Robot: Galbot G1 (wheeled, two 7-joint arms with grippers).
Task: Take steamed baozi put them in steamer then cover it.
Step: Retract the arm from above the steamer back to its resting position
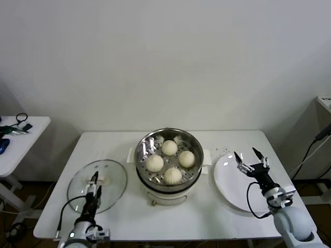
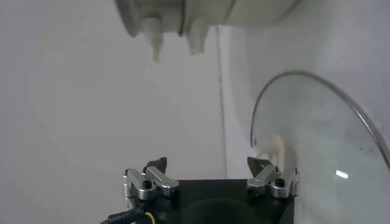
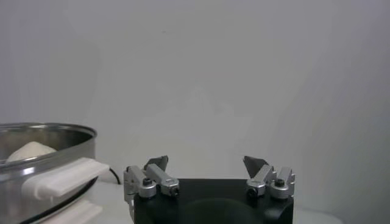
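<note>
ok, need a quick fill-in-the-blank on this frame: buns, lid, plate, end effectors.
1. The steamer holds ____ baozi.
2. The cover lies on the table to the steamer's ____.
3. The white plate holds ____ baozi.
4. The left end effector over the cover and the right end effector over the plate are both ____.

Missing words: four; left; no; open
</note>
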